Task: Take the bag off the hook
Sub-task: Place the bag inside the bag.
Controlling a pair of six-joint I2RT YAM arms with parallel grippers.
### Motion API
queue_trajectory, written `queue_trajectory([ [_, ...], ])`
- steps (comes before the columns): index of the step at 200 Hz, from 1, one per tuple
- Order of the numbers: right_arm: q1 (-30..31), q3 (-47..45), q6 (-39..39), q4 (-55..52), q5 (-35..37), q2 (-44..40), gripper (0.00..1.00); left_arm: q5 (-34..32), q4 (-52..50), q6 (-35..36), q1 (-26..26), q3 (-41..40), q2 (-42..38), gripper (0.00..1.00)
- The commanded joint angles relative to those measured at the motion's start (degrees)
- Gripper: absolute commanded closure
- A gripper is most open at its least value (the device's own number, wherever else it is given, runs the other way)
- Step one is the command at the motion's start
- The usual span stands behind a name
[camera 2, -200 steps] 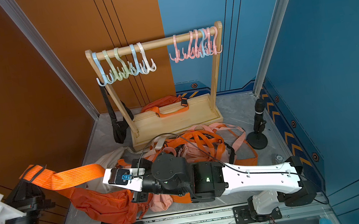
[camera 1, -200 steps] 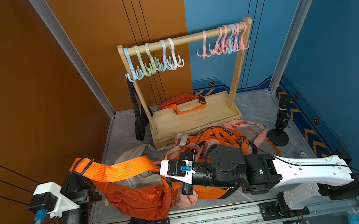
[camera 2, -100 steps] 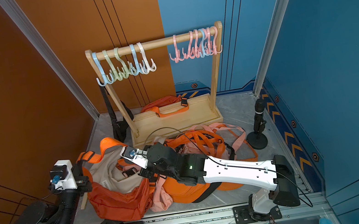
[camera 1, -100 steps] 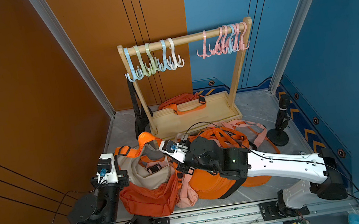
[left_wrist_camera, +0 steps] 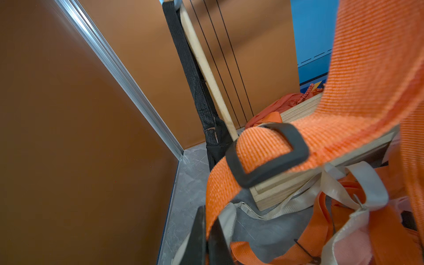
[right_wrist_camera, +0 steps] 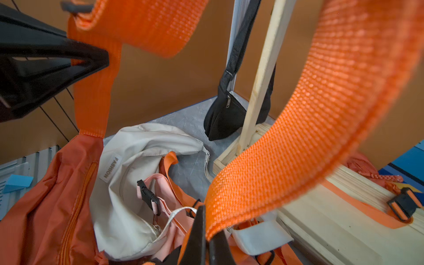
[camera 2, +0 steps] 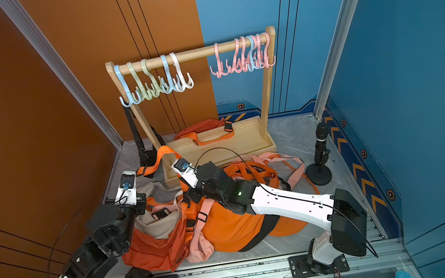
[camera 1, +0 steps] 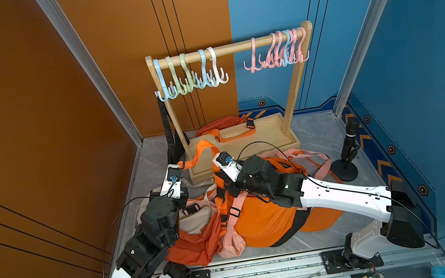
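Left gripper [left_wrist_camera: 207, 231] and right gripper [right_wrist_camera: 206, 234]: each pinching the orange strap [camera 1: 200, 148], which arches between them at mid-frame in both top views. Orange bag [camera 1: 191, 249]: off the wooden rack [camera 1: 231, 48], lying in the bag pile at lower centre. Black bag [camera 1: 174, 153]: hanging from the pale blue hook [camera 1: 162, 94], left of centre.

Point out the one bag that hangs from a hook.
The black bag: its strap hangs on the pale blue end hook; all other bags lie below, unhooked.
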Motion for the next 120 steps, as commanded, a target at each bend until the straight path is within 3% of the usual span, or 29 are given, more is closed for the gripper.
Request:
queue_trajectory([
  [1, -2.22, -1.96, 3.53, 3.76, -2.37, -0.15, 1.0, 13.28, 2.41, -8.69, 7.68, -1.2, 1.83, 1.0],
  [26, -4.84, -4.23, 5.26, 5.2, -3.47, 0.45, 1.0, 19.97, 4.59, -14.36, 14.7, -2.97, 5.4, 1.0],
  [67, -8.63, -7.52, 8.83, 9.32, -5.97, 2.89, 1.0, 27.46, 8.4, -23.51, 21.57, -5.33, 12.9, 1.0],
  [85, -9.99, -7.74, 9.73, 10.4, -7.34, 4.4, 1.0, 28.88, 9.5, -25.63, 22.42, -6.2, 16.42, 0.94],
  [120, -12.05, -8.05, 11.92, 13.12, -9.85, 7.45, 1.0, 28.75, 14.61, -29.19, 21.75, -7.84, 21.68, 0.73],
])
